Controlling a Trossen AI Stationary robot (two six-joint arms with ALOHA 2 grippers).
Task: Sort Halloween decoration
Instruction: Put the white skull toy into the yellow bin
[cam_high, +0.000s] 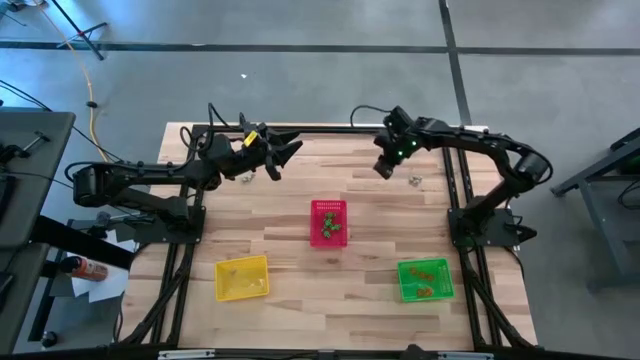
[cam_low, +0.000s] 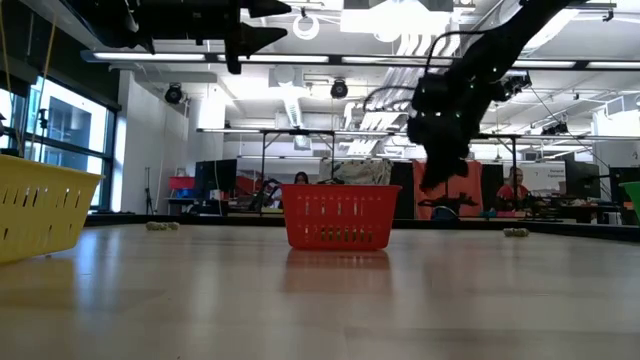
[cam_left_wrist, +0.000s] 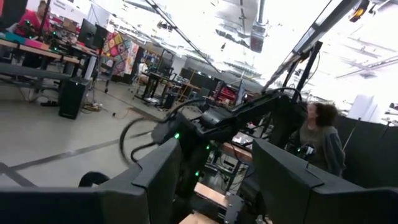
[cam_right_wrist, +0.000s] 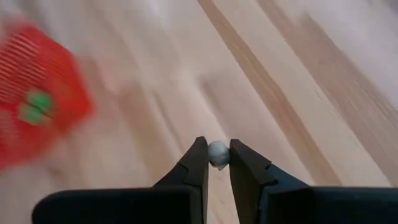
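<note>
My right gripper (cam_right_wrist: 217, 155) is shut on a tiny pale round trinket (cam_right_wrist: 218, 149) above the far right of the table (cam_high: 383, 168). The red basket (cam_high: 329, 222) sits mid-table with green trinkets (cam_right_wrist: 36, 106) in it. Another pale trinket (cam_high: 413, 180) lies on the wood just right of my right gripper, and one more (cam_low: 162, 226) lies at the far left. My left gripper (cam_high: 285, 152) hovers open and high over the far left of the table, holding nothing. My right gripper pinches the pale trinket's two opposite sides (cam_right_wrist: 219, 163) between its two fingertips (cam_right_wrist: 198, 155), right at their free ends. The fingers slant downward from above. The trinket is lifted clear of the table.
A yellow basket (cam_high: 242, 278) stands near the front left and a green basket (cam_high: 425, 279) with orange trinkets at the front right. Bare wood lies between the baskets. People sit in the room beyond the table (cam_low: 515, 188).
</note>
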